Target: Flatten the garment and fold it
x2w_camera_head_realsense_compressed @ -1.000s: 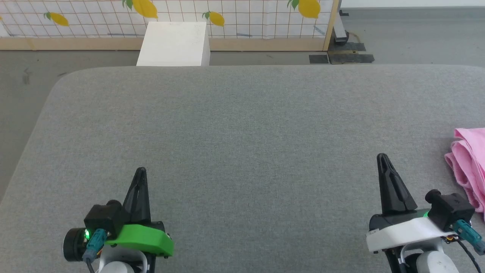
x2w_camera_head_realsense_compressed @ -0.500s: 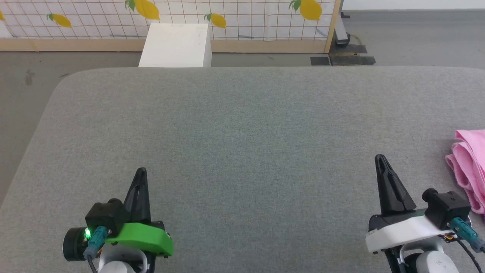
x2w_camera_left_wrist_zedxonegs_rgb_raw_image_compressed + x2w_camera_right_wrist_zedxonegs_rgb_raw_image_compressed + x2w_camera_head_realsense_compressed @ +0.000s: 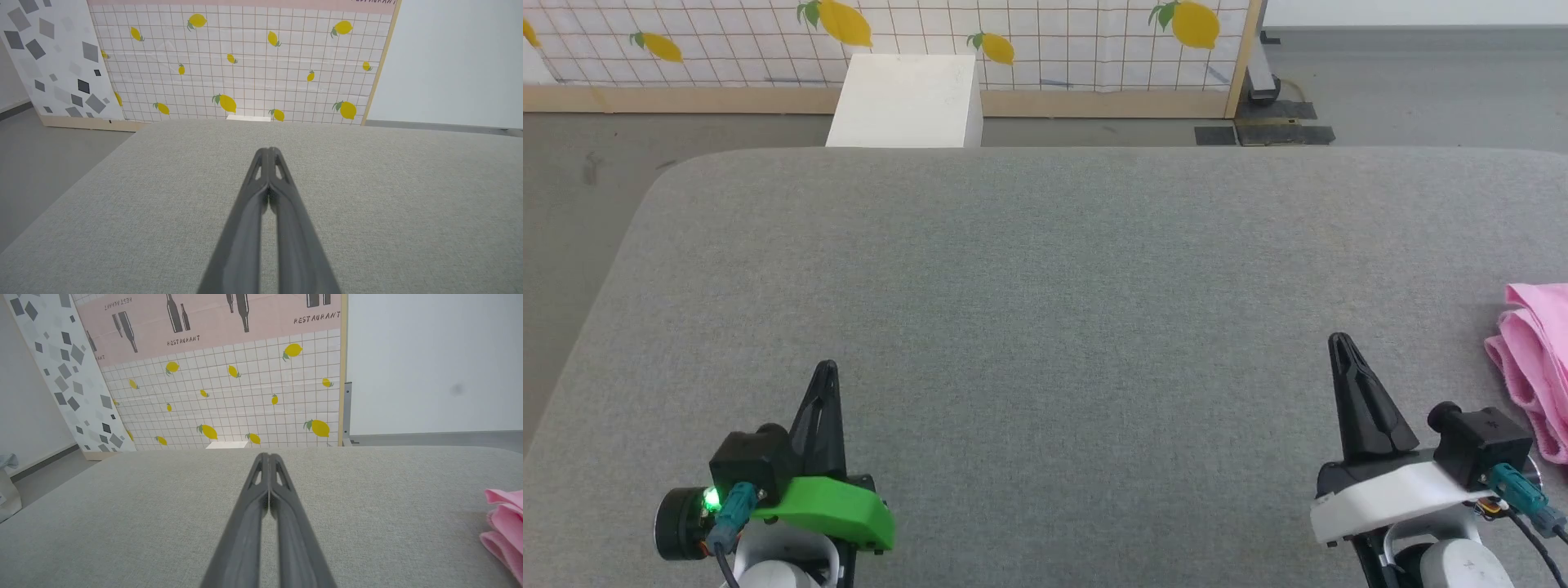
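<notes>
Pink garment (image 3: 1534,367) lies bunched on grey surface (image 3: 1045,286).

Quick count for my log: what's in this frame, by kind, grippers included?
Table: 1, grey
Grippers: 2, left gripper and right gripper, both shut, holding nothing
Pink garment: 1, bunched on the table to the right of the right gripper
White box: 1, on the floor beyond the table
Total: 5
</notes>
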Available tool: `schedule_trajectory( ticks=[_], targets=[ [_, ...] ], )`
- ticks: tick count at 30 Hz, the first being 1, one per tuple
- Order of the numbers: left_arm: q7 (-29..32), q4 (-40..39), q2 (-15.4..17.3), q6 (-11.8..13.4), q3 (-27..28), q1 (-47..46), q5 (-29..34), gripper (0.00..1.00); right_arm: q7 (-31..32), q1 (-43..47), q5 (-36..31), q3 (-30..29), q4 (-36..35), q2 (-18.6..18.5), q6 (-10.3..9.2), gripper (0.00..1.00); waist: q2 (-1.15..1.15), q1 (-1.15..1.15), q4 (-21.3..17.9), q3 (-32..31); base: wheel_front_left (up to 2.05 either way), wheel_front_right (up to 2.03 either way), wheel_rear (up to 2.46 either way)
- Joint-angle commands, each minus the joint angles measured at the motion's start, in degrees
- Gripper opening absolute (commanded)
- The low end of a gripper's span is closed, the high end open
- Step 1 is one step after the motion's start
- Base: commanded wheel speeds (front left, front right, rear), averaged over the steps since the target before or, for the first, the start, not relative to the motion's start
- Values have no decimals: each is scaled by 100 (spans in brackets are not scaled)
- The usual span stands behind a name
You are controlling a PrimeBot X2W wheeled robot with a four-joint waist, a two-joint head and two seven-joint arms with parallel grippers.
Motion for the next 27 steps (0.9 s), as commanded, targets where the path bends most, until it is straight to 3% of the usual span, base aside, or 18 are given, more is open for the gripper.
schedule_trajectory(
  ticks=[1,27],
  targets=[
    [35,-38,-30,-17,21,42,59,0,42,43,-69,-12,-49,1,-2,0,0,0,3,-3,0,0,0],
    [379,-162,-98,-35,124,77,340,0,392,81,-397,-41,-160,3,-4,0,0,0,60,-71,0,0,0]
  ],
)
